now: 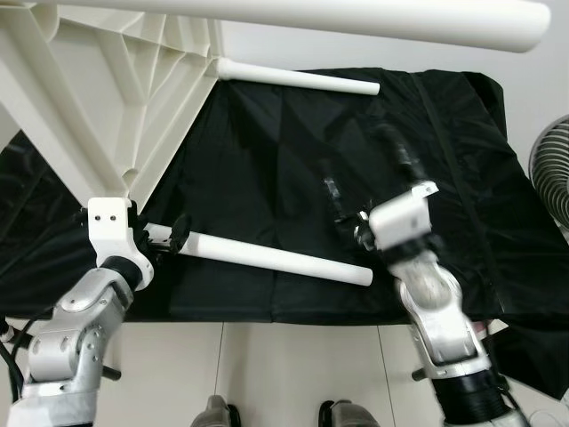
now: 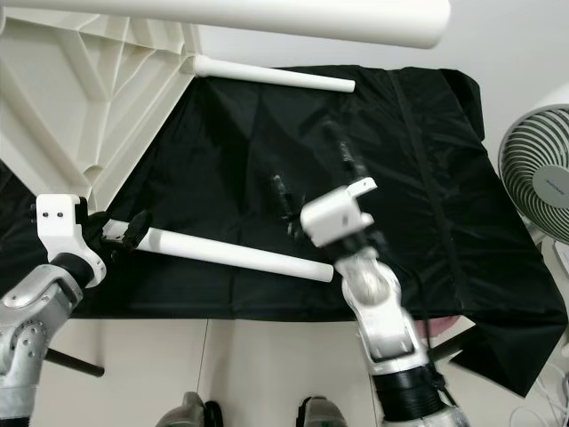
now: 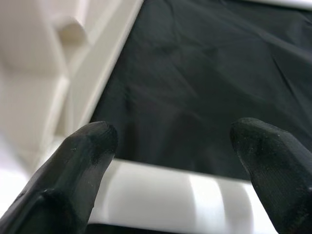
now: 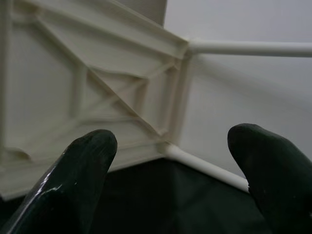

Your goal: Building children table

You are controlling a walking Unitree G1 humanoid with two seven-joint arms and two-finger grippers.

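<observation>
White fan [image 2: 540, 169] beside black cloth [image 2: 267, 169] (right side)

On my left the upturned tabletop [image 1: 107, 98] stands on the cloth [image 1: 293, 142], which spreads across the work table ahead of me. One leg [image 1: 298, 80] juts from its far corner toward the right; another leg [image 1: 276, 258] lies nearer me on the cloth, between my left gripper [image 1: 173, 238] and right gripper [image 1: 369, 173]. A fan [image 2: 538, 182] stands beyond the cloth's right edge.
</observation>
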